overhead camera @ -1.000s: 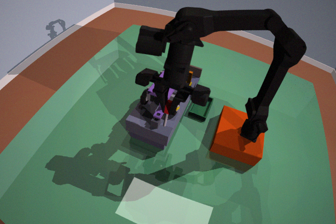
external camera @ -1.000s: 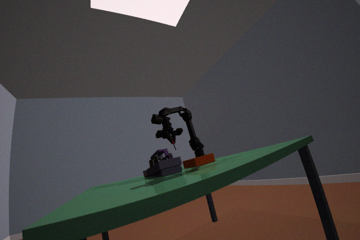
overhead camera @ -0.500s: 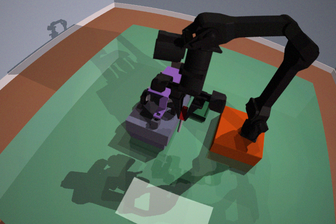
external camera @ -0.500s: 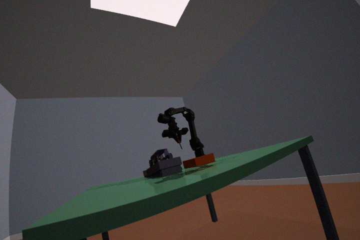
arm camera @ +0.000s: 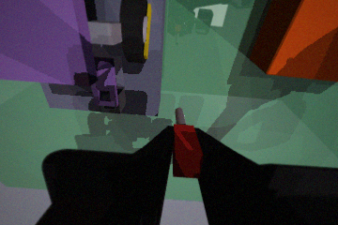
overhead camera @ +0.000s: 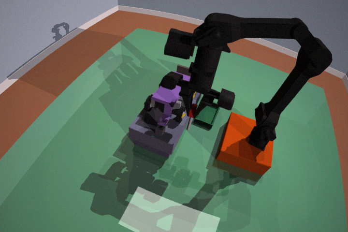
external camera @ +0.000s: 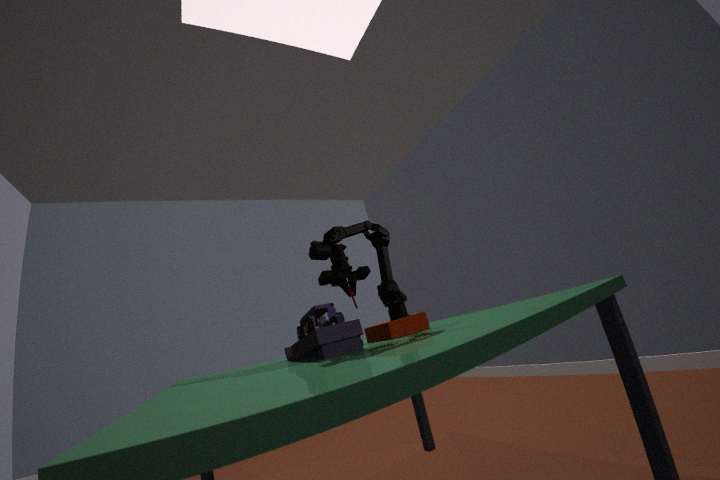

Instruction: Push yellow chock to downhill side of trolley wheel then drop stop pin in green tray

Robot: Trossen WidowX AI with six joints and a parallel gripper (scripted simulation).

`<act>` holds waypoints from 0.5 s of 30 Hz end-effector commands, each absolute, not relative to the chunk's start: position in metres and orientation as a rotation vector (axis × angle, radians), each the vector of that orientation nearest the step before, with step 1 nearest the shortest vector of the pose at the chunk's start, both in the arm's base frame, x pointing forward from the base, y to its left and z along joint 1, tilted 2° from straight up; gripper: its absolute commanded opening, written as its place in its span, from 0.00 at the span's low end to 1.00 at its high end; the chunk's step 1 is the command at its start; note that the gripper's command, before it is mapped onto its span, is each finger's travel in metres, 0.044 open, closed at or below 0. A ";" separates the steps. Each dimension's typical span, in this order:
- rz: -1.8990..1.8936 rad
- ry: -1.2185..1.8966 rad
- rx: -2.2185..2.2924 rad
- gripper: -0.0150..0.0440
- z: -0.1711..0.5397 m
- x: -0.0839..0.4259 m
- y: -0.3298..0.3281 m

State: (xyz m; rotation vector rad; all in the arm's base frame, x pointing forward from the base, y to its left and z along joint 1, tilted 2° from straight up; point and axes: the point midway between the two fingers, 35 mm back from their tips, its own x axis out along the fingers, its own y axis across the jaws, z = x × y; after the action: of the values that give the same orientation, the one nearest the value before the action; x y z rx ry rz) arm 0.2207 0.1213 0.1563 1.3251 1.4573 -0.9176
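My gripper (overhead camera: 192, 109) (external camera: 352, 292) (arm camera: 182, 132) is shut on the stop pin (overhead camera: 193, 110) (external camera: 352, 293) (arm camera: 187, 157) by its red head, holding it in the air with the grey shaft pointing down. In the wrist view it is beyond the ramp's side edge. The purple trolley (overhead camera: 166, 94) (arm camera: 31, 42) stands on the grey ramp (overhead camera: 152, 147) (external camera: 339, 339) (arm camera: 150, 80). The green tray (overhead camera: 202, 124) lies beside the ramp, partly behind the gripper in the top view. A small yellow patch shows behind the fingers there; I cannot tell whether it is the chock. Its handle and wheel contact are hidden.
The orange base block (overhead camera: 240, 128) (external camera: 400, 326) (arm camera: 308, 47) under the arm stands to the right of the ramp and tray in the top view. The trolley's upper body rises above the ramp, to the left of the gripper in that view.
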 end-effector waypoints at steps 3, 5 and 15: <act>-0.920 1.464 1.321 0.25 0.152 0.223 0.101; -0.920 1.463 1.321 0.25 0.151 0.225 0.094; -0.922 1.460 1.318 0.25 0.145 0.231 0.060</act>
State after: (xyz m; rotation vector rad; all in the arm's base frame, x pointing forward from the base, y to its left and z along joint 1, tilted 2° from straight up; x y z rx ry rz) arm 0.2308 0.0694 0.1477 1.3195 1.4521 -0.9220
